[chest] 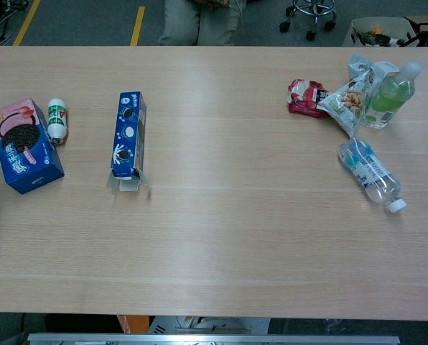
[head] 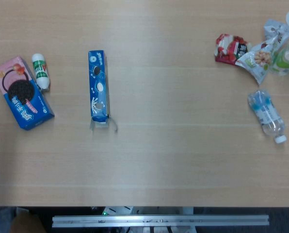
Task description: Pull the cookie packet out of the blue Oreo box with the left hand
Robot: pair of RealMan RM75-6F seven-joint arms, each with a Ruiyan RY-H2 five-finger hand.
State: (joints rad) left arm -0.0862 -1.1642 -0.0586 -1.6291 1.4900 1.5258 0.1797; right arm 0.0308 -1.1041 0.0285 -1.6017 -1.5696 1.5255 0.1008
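The long blue Oreo box (head: 98,85) lies flat on the table left of centre, its near end open with the flaps splayed out (head: 102,124). The chest view shows the same box (chest: 128,134) with its opened flaps (chest: 128,183) toward me. No cookie packet shows outside the box; the inside is too dark to read. Only a tip of the left hand appears, at the left edge of the head view.
A pink-and-blue Oreo box (head: 22,92) and a small white bottle (head: 40,71) lie at the far left. At the right are a red snack bag (head: 230,49), a nut packet (head: 259,59), a green bottle (chest: 391,93) and a lying water bottle (head: 266,115).
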